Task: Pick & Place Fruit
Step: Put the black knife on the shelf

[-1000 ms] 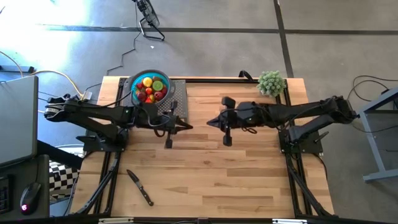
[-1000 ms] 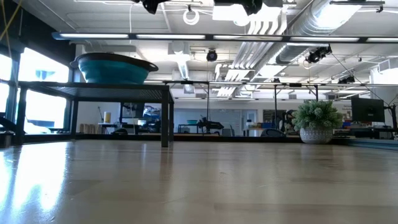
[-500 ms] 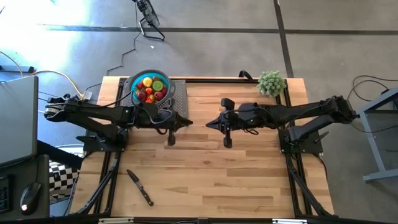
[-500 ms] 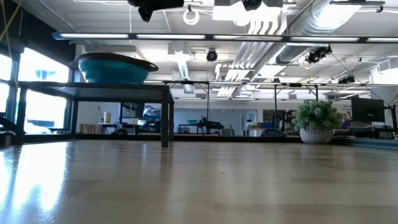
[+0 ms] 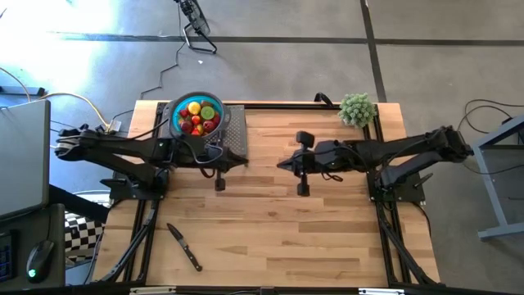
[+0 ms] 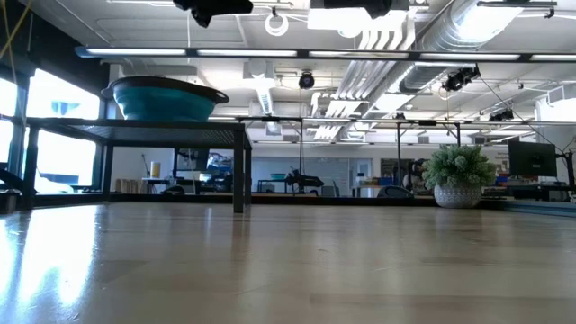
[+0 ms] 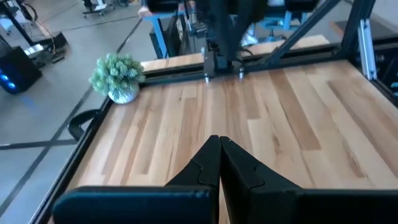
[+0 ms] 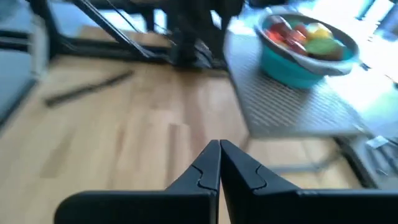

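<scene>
The fruit [image 5: 197, 117], red, orange, yellow and lime green pieces, lies heaped in a teal bowl [image 5: 175, 112] at the table's far left. The right wrist view shows the fruit [image 8: 303, 33] and bowl [image 8: 292, 67] too. The bowl stands on a dark mesh rack [image 5: 232, 133]. My left gripper [image 5: 245, 161] hovers shut over the table's middle, just right of the rack, with nothing in it. My right gripper [image 5: 281, 166] hovers shut facing it, a short gap between the two tips. Both show shut in their wrist views, left [image 7: 219, 144] and right [image 8: 219, 148].
A fuzzy green plant ball [image 5: 357, 108] stands at the far right corner. A black-handled knife [image 5: 185, 246] lies near the front left. In the low view the bowl [image 6: 164, 97] sits raised on the rack [image 6: 171, 131]. Bare wood lies below both grippers.
My left gripper has turned a little at the wrist without leaving its place above the table's middle. Both grippers have stayed shut.
</scene>
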Action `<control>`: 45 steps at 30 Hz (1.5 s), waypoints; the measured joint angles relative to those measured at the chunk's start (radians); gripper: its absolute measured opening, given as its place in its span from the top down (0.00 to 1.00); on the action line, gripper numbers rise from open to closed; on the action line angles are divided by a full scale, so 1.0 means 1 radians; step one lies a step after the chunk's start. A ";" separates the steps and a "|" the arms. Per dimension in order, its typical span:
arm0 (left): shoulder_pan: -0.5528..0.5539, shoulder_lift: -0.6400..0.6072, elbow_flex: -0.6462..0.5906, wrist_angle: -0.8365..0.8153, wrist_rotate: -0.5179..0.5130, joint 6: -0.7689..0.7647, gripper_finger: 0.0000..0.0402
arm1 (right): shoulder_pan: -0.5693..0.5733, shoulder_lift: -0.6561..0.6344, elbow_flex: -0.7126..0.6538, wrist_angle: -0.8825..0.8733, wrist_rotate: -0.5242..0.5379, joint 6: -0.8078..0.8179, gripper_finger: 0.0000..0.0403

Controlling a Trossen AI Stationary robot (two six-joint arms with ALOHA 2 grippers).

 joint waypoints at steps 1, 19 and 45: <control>0.000 -0.008 0.000 -0.015 -0.001 0.005 1.00 | 0.000 -0.014 -0.001 -0.029 0.027 0.002 1.00; -0.001 -0.055 0.000 -0.200 0.205 -0.240 1.00 | -0.002 -0.084 -0.001 -0.092 0.065 0.001 1.00; -0.655 0.136 0.000 -0.430 -0.146 -1.891 1.00 | -0.002 -0.081 -0.001 -0.120 0.062 -0.002 0.99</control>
